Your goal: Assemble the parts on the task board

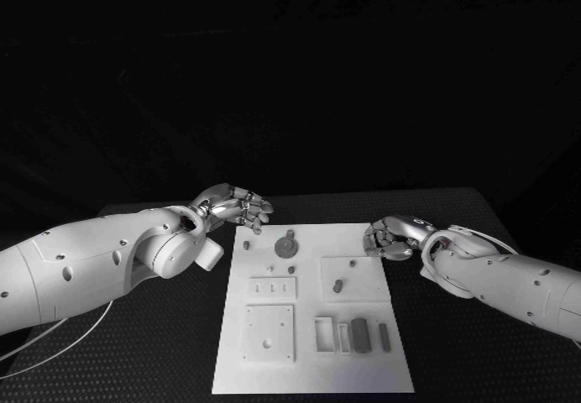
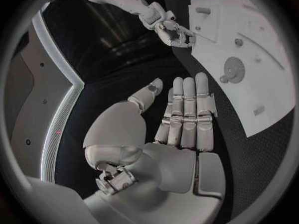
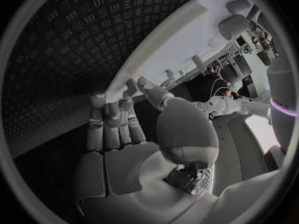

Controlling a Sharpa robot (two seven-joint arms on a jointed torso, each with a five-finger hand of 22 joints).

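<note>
Black textured bench (image 1: 145, 369) under everything, dark room behind. Left robot hand (image 1: 236, 207) hovers just off the far-left corner of the task board (image 1: 311, 374), fingers straight and side by side, thumb out, holding nothing. Right robot hand (image 1: 394, 236) sits at the board's far-right edge with fingers curled in; can't tell if it's pinching anything. On the board, a round grey part (image 1: 285, 245) lies at the far end, and a few grey upright parts (image 1: 361, 335) stand near the right.

Dim, dark surround (wrist views bend edges)
</note>
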